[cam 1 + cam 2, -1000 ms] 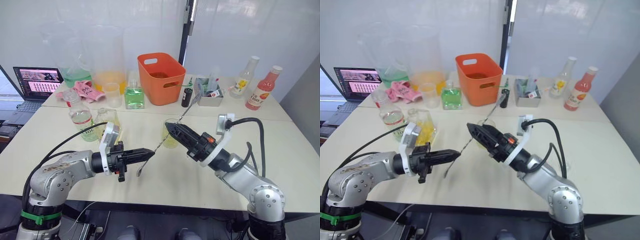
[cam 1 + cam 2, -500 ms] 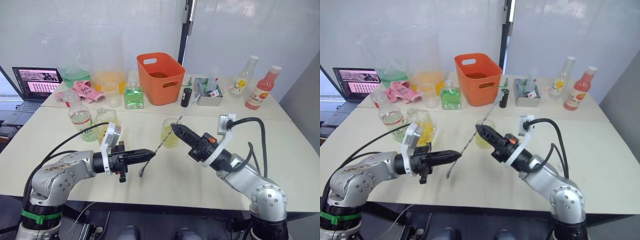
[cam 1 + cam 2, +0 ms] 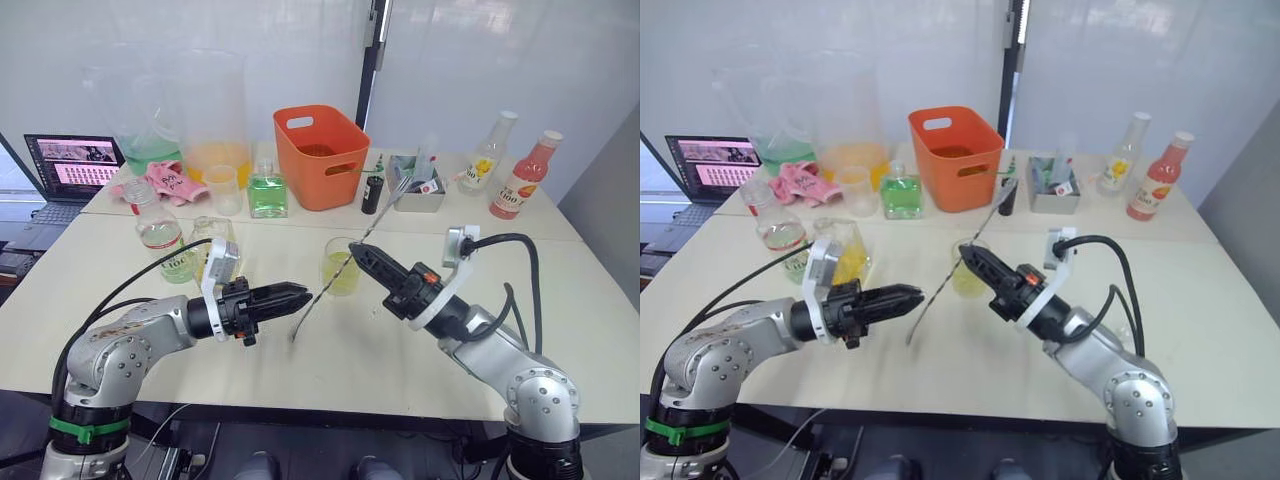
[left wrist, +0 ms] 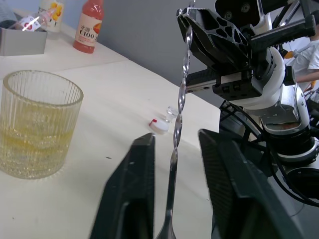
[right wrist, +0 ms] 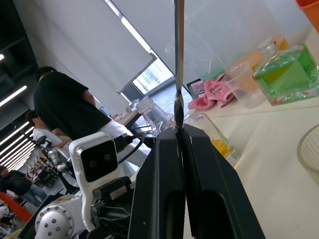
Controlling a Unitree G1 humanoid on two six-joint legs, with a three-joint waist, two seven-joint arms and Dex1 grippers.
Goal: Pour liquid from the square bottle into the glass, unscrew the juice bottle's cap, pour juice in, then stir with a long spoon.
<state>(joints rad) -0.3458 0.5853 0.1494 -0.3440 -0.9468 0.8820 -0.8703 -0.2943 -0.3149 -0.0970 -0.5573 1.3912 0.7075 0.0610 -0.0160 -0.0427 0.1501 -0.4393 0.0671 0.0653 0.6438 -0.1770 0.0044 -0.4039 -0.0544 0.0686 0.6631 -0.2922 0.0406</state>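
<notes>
The right gripper (image 3: pixel 362 251) is pinching the long spoon (image 3: pixel 335 277) by its twisted stem, its fingers pressed together on it, and the spoon is slanting in the air just in front of the glass (image 3: pixel 340 266) of yellow liquid. The left gripper (image 3: pixel 305 293) is pointing at the spoon's low end, its fingers (image 4: pixel 135 191) standing narrowly apart on either side of the stem, gripping nothing. The cap (image 4: pixel 159 125) is lying on the table (image 3: pixel 400 350) near the glass
</notes>
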